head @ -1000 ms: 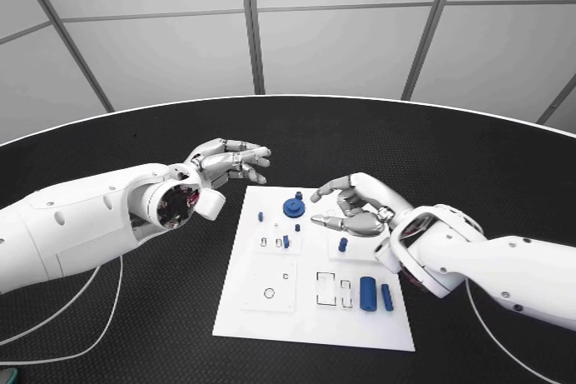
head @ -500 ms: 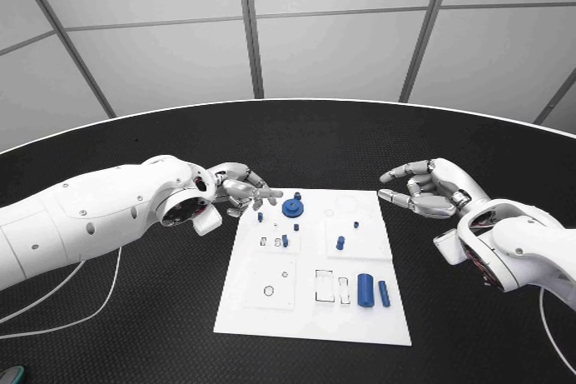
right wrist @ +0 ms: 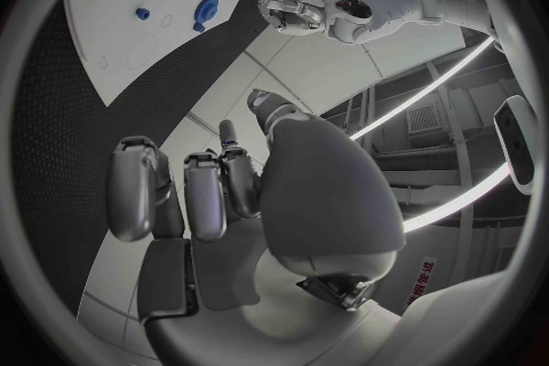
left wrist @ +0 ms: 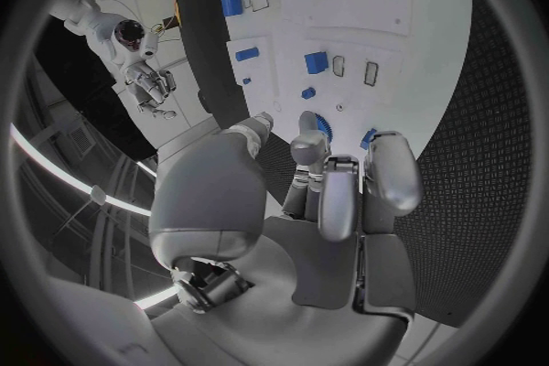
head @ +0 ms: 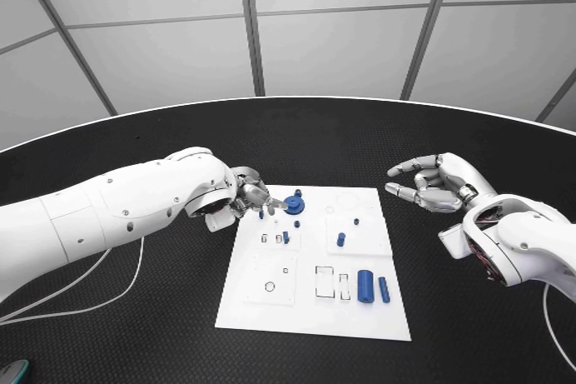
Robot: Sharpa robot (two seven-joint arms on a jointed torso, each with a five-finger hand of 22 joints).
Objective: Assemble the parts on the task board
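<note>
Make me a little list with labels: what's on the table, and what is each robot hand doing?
table: black
board: white, middle of table
parts: small blue pieces on board, one round gear
left hand: at board's far left corner, fingers by the gear, holds nothing
right hand: off the board's right side, fingers apart, holds nothing

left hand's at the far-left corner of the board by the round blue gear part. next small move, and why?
Probably ease the left hand the last bit toward the round blue part and close its fingers on it. The hand holds nothing, its fingertips sit just beside that part, and the right hand is off the task board, empty.
</note>
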